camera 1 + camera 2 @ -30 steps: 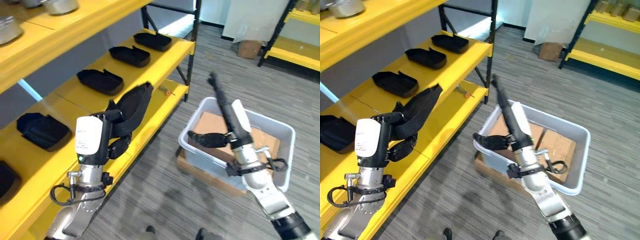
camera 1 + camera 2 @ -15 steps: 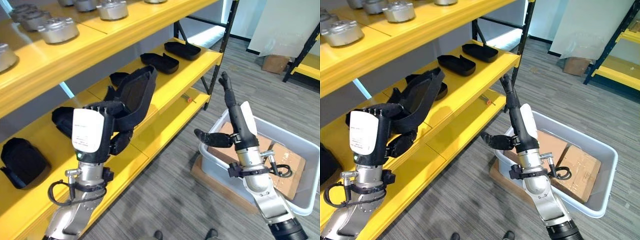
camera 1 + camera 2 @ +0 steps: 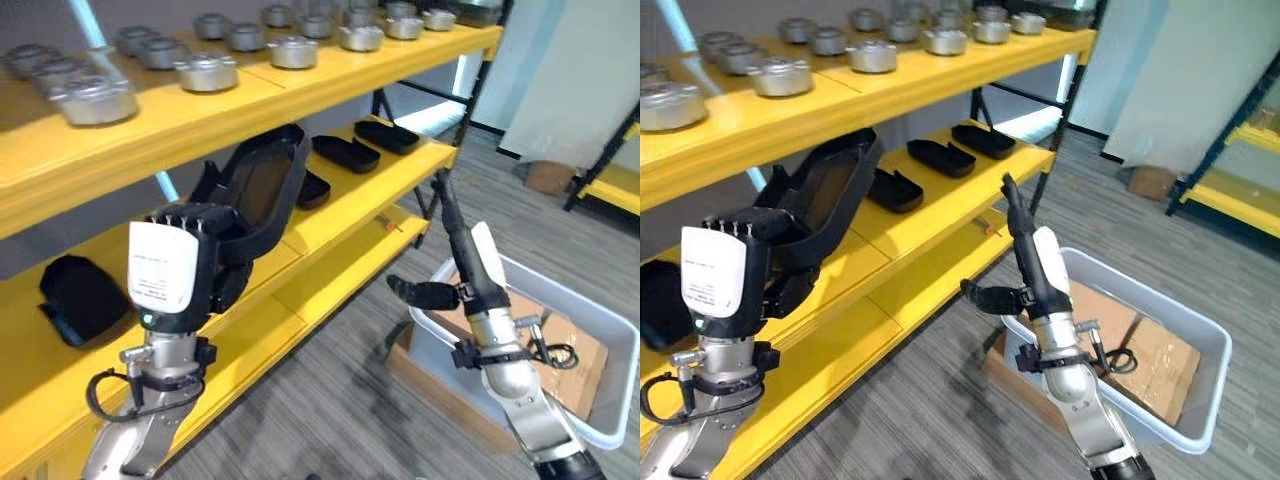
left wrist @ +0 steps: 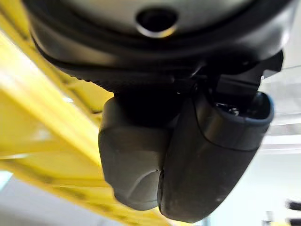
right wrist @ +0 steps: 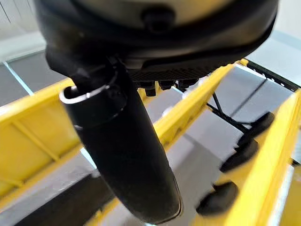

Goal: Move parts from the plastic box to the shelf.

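Left hand [image 3: 190, 270] curled round the lower end of a black molded shell part [image 3: 262, 190], raised before the yellow shelf [image 3: 350, 195], seemingly light, stiff, smooth, best gripped by its rim; right hand [image 3: 455, 262] straight-fingered, empty, above the plastic box [image 3: 600, 330].

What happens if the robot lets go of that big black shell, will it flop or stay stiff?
Probably stiff: the black shell part keeps its scooped shape though the left hand grips only its lower end. It seems light, since one hand holds it up. On the yellow shelf it should lie steady, like the other black parts there.
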